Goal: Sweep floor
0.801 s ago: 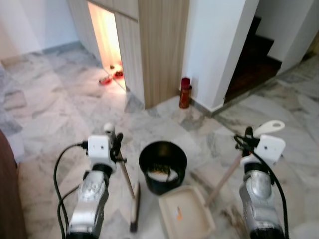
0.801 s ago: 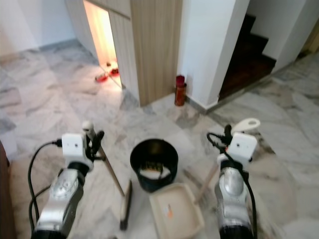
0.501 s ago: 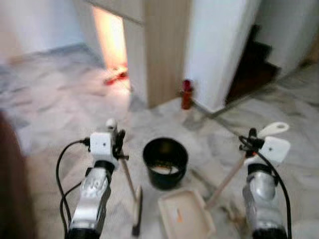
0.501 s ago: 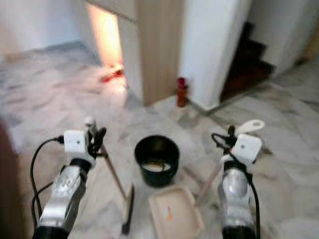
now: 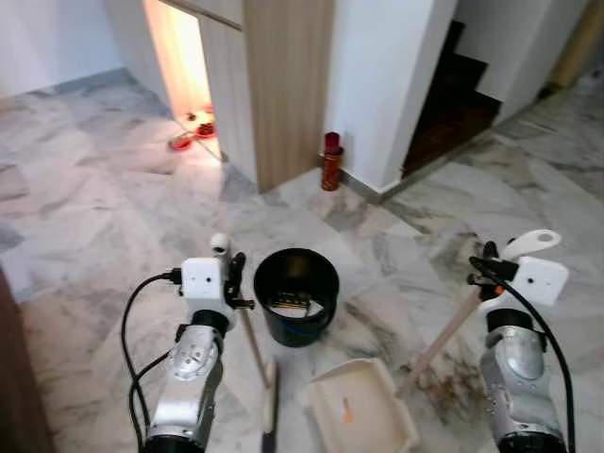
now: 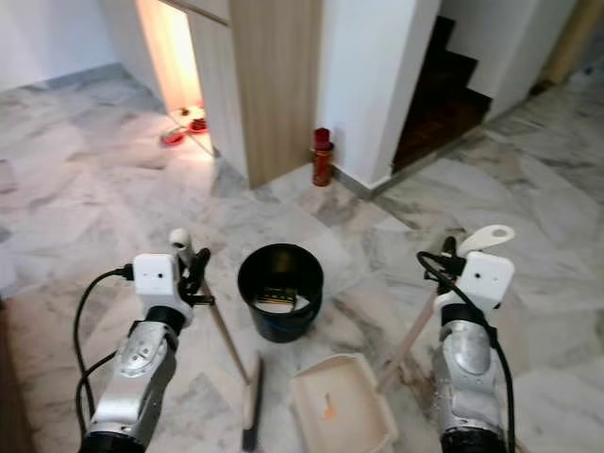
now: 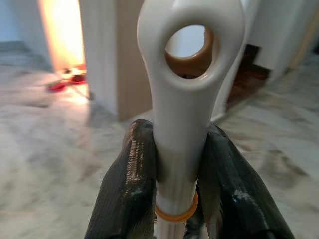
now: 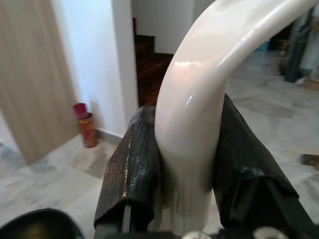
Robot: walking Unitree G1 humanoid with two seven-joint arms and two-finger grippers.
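My left gripper [image 5: 231,270] is shut on the white, eyelet-topped broom handle [image 7: 185,99]. The stick slants down to the brush head [image 5: 270,415] on the marble floor. My right gripper [image 5: 487,264] is shut on the curved white top of the dustpan handle [image 8: 199,94]. Its beige stick [image 5: 444,335] runs down to the cream dustpan [image 5: 363,411], which lies on the floor between my arms with a small orange scrap [image 5: 345,411] in it. A black bucket [image 5: 296,294] stands just beyond the pan and holds some debris.
A red canister [image 5: 331,160] stands at the foot of the white wall, beside a wooden panel [image 5: 283,85]. Red items [image 5: 189,132] lie in a lit opening at far left. Dark stairs [image 5: 453,94] rise at far right. A brown smear [image 5: 453,387] marks the floor near the dustpan stick.
The whole picture has shifted and sharpened as the camera moved. Both grippers keep their hold; the bucket now stands a little farther from the dustpan and broom head.
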